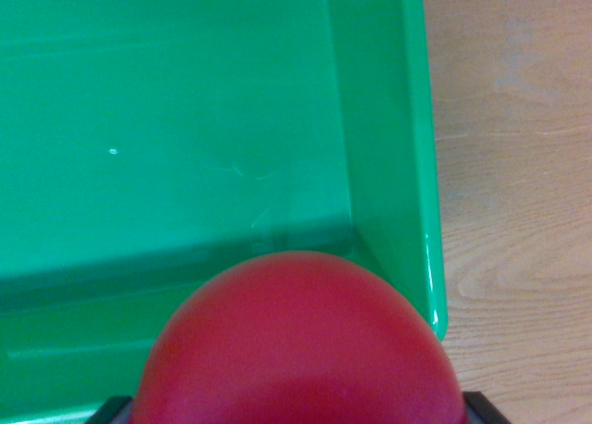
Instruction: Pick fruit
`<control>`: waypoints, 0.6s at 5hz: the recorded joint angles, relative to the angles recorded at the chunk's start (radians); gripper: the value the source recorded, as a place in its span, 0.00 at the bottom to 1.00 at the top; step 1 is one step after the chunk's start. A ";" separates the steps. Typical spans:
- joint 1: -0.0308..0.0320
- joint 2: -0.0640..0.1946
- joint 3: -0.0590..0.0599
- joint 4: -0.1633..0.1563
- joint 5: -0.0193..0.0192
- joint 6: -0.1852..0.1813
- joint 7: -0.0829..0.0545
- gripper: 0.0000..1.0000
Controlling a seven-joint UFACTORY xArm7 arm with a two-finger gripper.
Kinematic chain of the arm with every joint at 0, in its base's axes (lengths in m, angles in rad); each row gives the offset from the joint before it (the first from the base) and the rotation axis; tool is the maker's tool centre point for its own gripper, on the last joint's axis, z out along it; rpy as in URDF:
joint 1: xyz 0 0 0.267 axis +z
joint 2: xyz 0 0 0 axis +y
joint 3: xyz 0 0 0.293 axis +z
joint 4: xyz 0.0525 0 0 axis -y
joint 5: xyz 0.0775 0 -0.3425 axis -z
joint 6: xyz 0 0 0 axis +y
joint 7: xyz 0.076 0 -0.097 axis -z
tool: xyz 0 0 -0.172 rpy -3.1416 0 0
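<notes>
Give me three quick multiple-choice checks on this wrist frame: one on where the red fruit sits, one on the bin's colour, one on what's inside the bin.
1. Where is the red fruit in the wrist view?
A. Bottom centre, close to the camera
B. Top left corner
C. Out on the wooden table at the right

2. What colour is the bin?
A. Blue
B. Green
C. White

3. What does the visible bin floor hold?
A. Several fruits
B. A folded cloth
C. Nothing that shows

Answers:
1. A, the fruit fills the lower middle of the picture, in front of the bin's near corner, with dark gripper parts just showing at its lower edges.
2. B, walls and floor are all green, against the pale wooden table on the wrist view's right.
3. C, only bare green floor with faint scratches is visible.
</notes>
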 joint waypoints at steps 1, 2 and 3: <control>0.0002 -0.006 0.000 0.010 0.0000 0.016 -0.001 1.00; 0.0002 -0.006 0.000 0.010 0.0000 0.016 -0.001 1.00; 0.0003 -0.009 0.001 0.016 -0.0001 0.025 -0.002 1.00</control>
